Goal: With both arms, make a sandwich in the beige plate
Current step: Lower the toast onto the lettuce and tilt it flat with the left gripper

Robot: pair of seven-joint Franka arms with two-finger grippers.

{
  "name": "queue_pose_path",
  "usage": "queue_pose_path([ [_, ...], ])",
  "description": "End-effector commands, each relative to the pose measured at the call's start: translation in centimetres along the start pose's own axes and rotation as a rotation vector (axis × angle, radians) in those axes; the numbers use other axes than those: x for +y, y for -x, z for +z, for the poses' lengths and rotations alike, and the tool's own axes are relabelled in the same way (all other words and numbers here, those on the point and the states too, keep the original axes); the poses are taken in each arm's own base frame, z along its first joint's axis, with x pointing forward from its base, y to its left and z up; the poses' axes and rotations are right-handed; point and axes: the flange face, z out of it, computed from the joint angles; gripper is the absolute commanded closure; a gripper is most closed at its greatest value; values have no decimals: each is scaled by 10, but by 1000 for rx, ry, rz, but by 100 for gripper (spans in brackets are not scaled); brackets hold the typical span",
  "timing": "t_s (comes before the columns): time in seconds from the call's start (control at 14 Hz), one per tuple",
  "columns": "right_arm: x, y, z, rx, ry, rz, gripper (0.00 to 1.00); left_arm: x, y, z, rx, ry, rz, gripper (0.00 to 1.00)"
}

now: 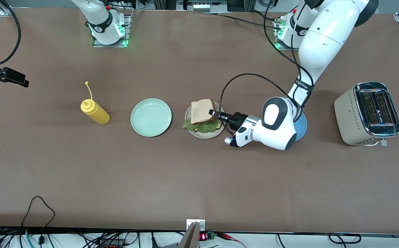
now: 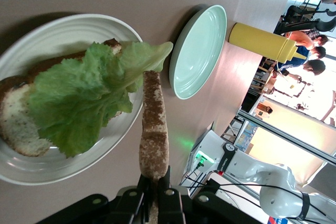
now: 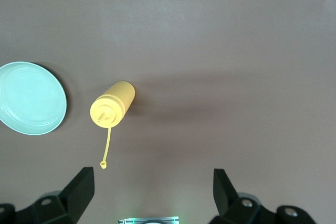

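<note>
Over beige plate [image 1: 216,134], left tool [image 2: 155,190] clamps bread slice [image 2: 153,129] edge; right tool [image 3: 152,192] wide open, apparently idle

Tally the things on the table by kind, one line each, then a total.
Plates: 3 (beige plate, mint-green plate, blue plate)
Bread slices: 2 (top slice held in the left gripper, bottom slice)
Lettuce leaves: 1
Mustard bottles: 1
Toasters: 1
Total: 8
</note>
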Motion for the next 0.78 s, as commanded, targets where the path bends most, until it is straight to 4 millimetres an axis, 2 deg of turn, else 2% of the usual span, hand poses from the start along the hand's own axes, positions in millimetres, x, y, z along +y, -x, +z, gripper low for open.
queue_pose_path([
  [0.0,-1,0,-5,6,-14,-8,0,3,5,-5,-15,62,40,99],
  [0.5,-1,0,-4,4,-14,-8,0,2,3,-3,-16,81,66,99],
  [0.71,-1,0,-4,4,-14,-8,0,-10,-1,2,-19,89,110,99],
])
